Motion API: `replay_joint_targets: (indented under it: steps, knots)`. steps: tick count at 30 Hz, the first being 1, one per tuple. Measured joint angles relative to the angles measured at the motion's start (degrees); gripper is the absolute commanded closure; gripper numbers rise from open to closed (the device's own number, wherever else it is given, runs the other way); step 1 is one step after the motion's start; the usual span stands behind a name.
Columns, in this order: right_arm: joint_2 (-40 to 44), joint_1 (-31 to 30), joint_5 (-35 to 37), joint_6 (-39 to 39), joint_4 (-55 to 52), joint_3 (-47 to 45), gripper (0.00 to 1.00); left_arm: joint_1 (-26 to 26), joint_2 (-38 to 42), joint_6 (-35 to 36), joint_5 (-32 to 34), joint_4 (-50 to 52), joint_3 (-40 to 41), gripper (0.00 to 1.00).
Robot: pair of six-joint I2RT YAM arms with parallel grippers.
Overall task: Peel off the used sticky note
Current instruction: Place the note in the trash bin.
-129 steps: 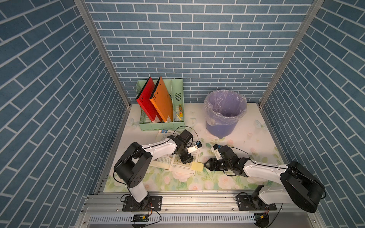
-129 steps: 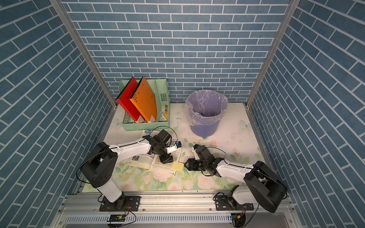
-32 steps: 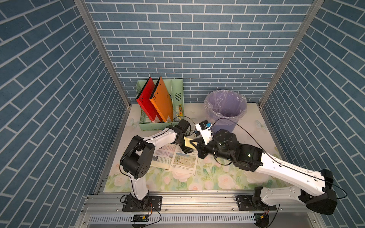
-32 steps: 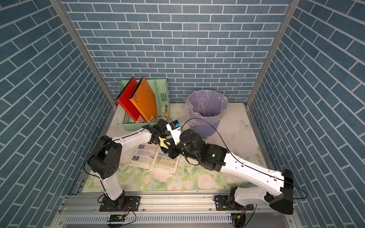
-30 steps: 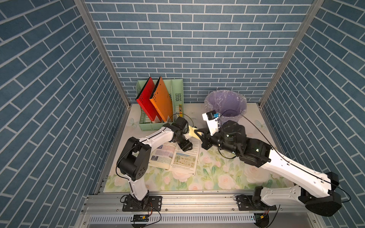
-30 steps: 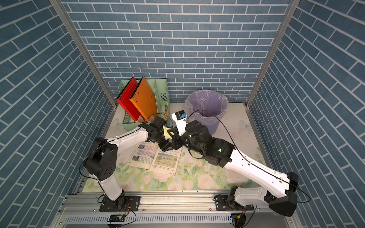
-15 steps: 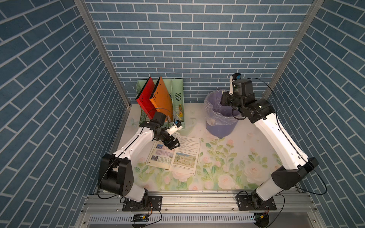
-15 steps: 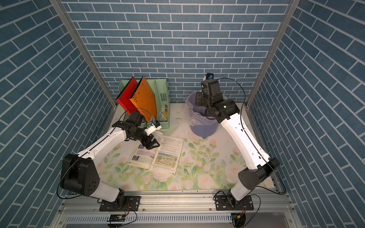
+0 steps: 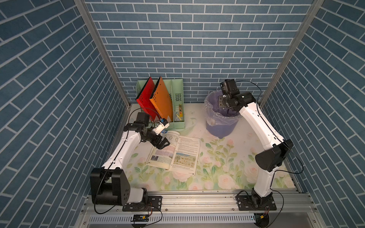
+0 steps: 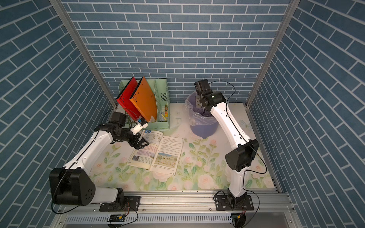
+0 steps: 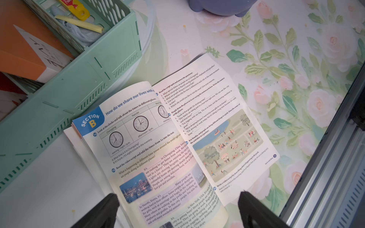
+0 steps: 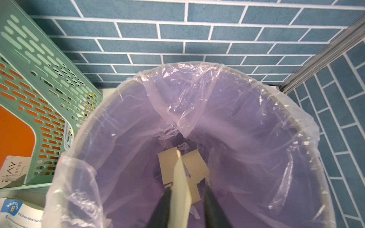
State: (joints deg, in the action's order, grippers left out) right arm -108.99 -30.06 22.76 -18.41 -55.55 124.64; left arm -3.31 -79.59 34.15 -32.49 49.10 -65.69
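— Starting with the right gripper (image 12: 187, 187); hanging straight above the bin (image 12: 256, 84), pointing down into its plastic liner (image 12: 197, 110).
— Standing partly open, squeezing nothing; nevertheless carrying the sticky note (image 12: 180, 177) between its fingers (image 12: 164, 209), perhaps clinging to one of them by the glue strip; hard telling from this angle.
— Not lying in the bin yet, then?
— Seemingly not; dangling edge-on over a few older slips (image 12: 169, 163) resting at the bottom.
— Moving on to the left gripper (image 11: 177, 194).
— Gaping wide and holding nothing; hovering well above the left page of the book (image 11: 177, 138), close beside the green file rack (image 11: 88, 79).
— Spotting any note on those pages?
— Finding none; showing only print and pictures in the wrist view, and looking equally bare in both top views.
— Weighing up progress, then.
— Looking close to finished; peeling apparently done, judging by the clean pages and by the note sitting over at the bin; dropping not yet completed.
— Leaving what?
— Getting the note off that finger and down into the liner, maybe by opening wider or brushing against the rim; after that, drawing both arms back clear of the book and the bin.
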Motion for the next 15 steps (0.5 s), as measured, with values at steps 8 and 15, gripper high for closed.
replay_joint_targets:
  steps: [8,15]
  knots:
    - [-0.07,0.02,1.46,0.76,-0.9,4.04,0.08,2.54,-0.74,0.0,-0.39,0.0,0.02,0.0]
    - [0.5,0.02,2.34,0.72,-0.81,3.23,0.1,4.15,-0.9,0.0,-0.35,-0.07,0.04,0.0]
